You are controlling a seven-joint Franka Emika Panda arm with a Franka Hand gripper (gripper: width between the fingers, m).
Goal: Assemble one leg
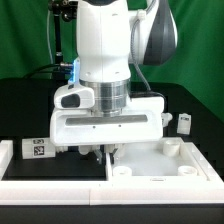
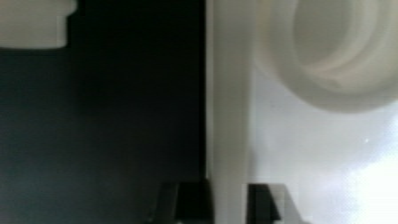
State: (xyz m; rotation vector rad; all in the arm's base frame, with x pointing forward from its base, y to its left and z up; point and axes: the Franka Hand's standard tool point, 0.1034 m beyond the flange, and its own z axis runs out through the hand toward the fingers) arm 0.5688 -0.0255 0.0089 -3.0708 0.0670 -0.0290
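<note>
The large flat white panel [image 1: 150, 160] with raised round corner holes lies at the exterior view's right. My gripper [image 1: 103, 152] is down at its left edge. In the wrist view my gripper [image 2: 228, 200] has a dark finger on either side of the panel's thin edge [image 2: 226, 110] and looks shut on it. One corner hole [image 2: 338, 60] shows beside the edge. One leg [image 1: 37, 148], a small tagged white peg, lies at the left. Another leg [image 1: 184, 122] stands at the far right. Neither leg is held.
A white raised bar [image 1: 55, 183] runs along the front of the black table, with a short end piece [image 1: 5, 150] at the left. A blurred white object [image 2: 32, 25] lies beyond the panel's edge in the wrist view.
</note>
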